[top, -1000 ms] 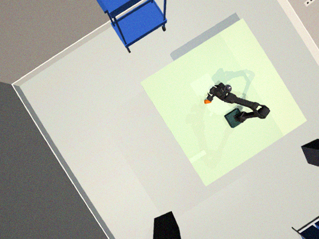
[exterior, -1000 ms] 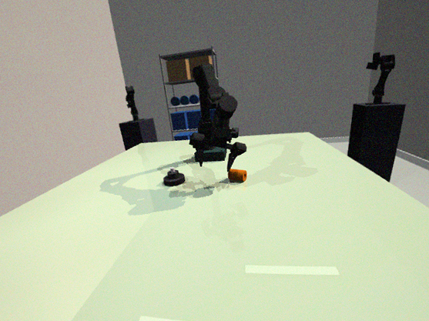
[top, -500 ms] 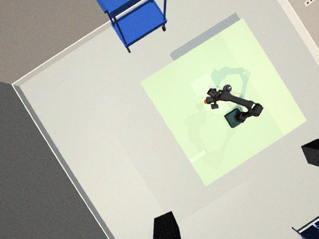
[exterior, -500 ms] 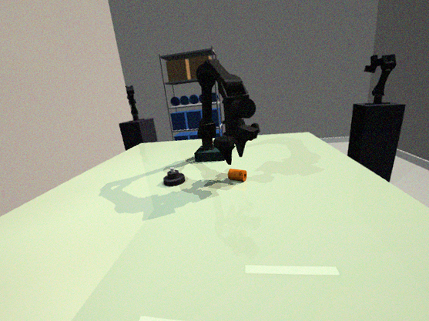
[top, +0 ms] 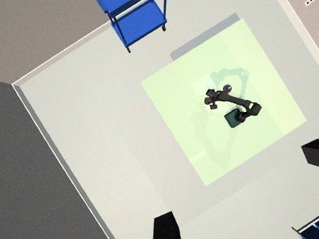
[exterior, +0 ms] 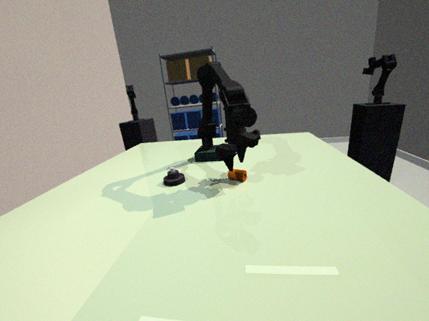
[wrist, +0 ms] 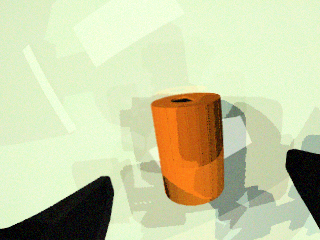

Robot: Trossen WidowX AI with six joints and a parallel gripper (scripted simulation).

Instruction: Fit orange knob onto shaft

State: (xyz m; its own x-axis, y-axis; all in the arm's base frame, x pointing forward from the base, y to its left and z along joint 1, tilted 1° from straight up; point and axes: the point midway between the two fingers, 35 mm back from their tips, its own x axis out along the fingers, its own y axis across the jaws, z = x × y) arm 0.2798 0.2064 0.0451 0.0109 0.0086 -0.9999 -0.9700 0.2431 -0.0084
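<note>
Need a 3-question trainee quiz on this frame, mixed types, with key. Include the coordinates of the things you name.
1. True or false: the knob (exterior: 237, 175) (wrist: 189, 150) lies on its side on the table (top: 180, 98) (exterior: 299, 224).

2. Multiple choice: the gripper (top: 209, 100) (exterior: 235, 165) (wrist: 203, 175) is
a) shut on the knob
b) open, holding nothing
c) shut, holding nothing

3. Fill in: in the wrist view, the dark opening shows in the knob's ____ face.
(end / curved)

Key: 1 true; 2 b; 3 end
</note>
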